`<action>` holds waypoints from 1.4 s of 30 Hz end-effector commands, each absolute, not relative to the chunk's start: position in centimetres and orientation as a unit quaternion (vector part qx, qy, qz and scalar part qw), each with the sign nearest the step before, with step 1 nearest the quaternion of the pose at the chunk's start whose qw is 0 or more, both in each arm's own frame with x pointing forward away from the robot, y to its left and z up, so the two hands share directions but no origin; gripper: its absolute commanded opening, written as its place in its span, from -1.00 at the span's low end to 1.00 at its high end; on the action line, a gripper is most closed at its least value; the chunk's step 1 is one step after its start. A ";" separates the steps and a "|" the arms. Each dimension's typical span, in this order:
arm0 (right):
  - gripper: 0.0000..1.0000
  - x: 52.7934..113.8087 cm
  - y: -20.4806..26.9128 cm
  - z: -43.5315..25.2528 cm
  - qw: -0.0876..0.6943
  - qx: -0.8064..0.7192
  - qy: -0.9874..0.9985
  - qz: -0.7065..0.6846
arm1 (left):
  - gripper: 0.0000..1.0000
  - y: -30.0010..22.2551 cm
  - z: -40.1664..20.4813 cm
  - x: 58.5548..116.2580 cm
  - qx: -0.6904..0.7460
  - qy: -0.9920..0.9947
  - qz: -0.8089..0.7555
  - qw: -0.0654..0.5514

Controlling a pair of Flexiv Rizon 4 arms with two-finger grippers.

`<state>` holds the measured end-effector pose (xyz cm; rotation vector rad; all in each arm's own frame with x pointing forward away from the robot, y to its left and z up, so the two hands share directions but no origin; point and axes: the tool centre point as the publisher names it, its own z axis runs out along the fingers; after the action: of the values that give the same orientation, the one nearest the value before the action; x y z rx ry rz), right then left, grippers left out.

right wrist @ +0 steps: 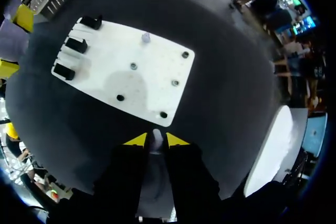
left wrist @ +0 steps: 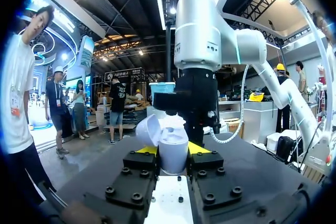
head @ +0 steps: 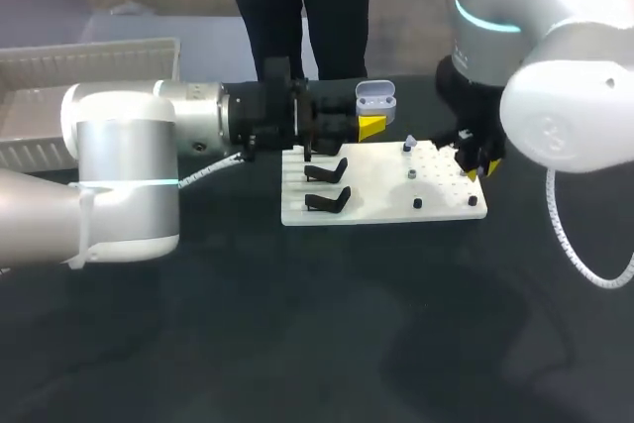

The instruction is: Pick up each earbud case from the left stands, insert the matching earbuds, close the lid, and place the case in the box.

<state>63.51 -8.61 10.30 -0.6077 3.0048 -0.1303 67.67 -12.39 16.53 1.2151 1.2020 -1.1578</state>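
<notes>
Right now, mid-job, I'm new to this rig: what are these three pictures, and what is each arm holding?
This is a robot with two arms, each ending in two yellow-tipped fingers. The head view looks down on the dark table from above; the two round pictures come from cameras on the wrists. On the table lies a white board with black stands on one side and small pegs on the other; a white box sits at the far left. The left arm's fingers hold an earbud case with its lid open. The right arm's fingers, near the board's edge, pinch a small white earbud.
</notes>
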 end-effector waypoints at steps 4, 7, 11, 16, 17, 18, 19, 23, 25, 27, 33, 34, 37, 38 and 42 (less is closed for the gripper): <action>-1.00 62.7 -7.3 15.0 0.022 -0.198 0.979 -0.033 | -1.00 -12.4 16.4 67.6 0.504 0.499 -0.480 0.517; -1.00 62.6 -6.8 15.9 0.021 -0.199 0.979 -0.033 | -1.00 -12.4 16.4 67.6 0.504 0.499 -0.480 0.517; -1.00 62.8 -6.4 16.5 0.009 -0.205 0.978 -0.038 | -1.00 -12.4 16.4 67.6 0.504 0.499 -0.480 0.517; -1.00 62.9 -6.1 17.2 0.025 -0.201 0.978 -0.043 | -1.00 -12.4 16.4 67.6 0.504 0.499 -0.480 0.517; -1.00 62.9 -6.1 17.2 0.025 -0.201 0.978 -0.043 | -1.00 -12.4 16.4 67.6 0.504 0.499 -0.480 0.517; -1.00 62.9 -6.1 17.2 0.025 -0.201 0.978 -0.043 | -1.00 -12.4 16.4 67.6 0.504 0.499 -0.480 0.517; -1.00 62.9 -6.1 17.2 0.025 -0.201 0.978 -0.043 | -1.00 -12.4 16.4 67.6 0.504 0.499 -0.480 0.517; -1.00 62.9 -6.1 17.2 0.025 -0.201 0.978 -0.043 | -1.00 -12.4 16.4 67.6 0.504 0.499 -0.480 0.517; -1.00 62.9 -6.1 17.2 0.025 -0.201 0.978 -0.043 | -1.00 -12.4 16.4 67.6 0.504 0.499 -0.480 0.517; -1.00 62.9 -6.1 17.2 0.025 -0.201 0.978 -0.043 | -1.00 -12.4 16.4 67.6 0.504 0.499 -0.480 0.517; -1.00 63.2 -5.6 17.6 0.022 -0.145 0.989 -0.029 | -1.00 -12.4 16.4 67.6 0.504 0.499 -0.480 0.517; -1.00 63.4 -5.4 17.8 0.006 -0.090 0.995 -0.050 | -1.00 -12.4 16.4 67.6 0.504 0.499 -0.480 0.517; -1.00 63.4 -5.1 18.9 0.018 0.012 0.999 -0.036 | -1.00 -12.4 16.4 67.6 0.504 0.499 -0.480 0.517; -1.00 63.3 -4.9 19.3 0.024 0.049 0.998 -0.031 | -1.00 -12.4 16.4 67.6 0.504 0.499 -0.480 0.517; -1.00 63.0 -4.5 20.2 0.039 0.149 0.988 -0.013 | -1.00 -12.4 16.4 67.6 0.504 0.499 -0.480 0.517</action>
<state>62.98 -4.81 19.55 -0.1405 3.0912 -0.1010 67.67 -12.39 16.53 1.2151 1.2020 -1.1579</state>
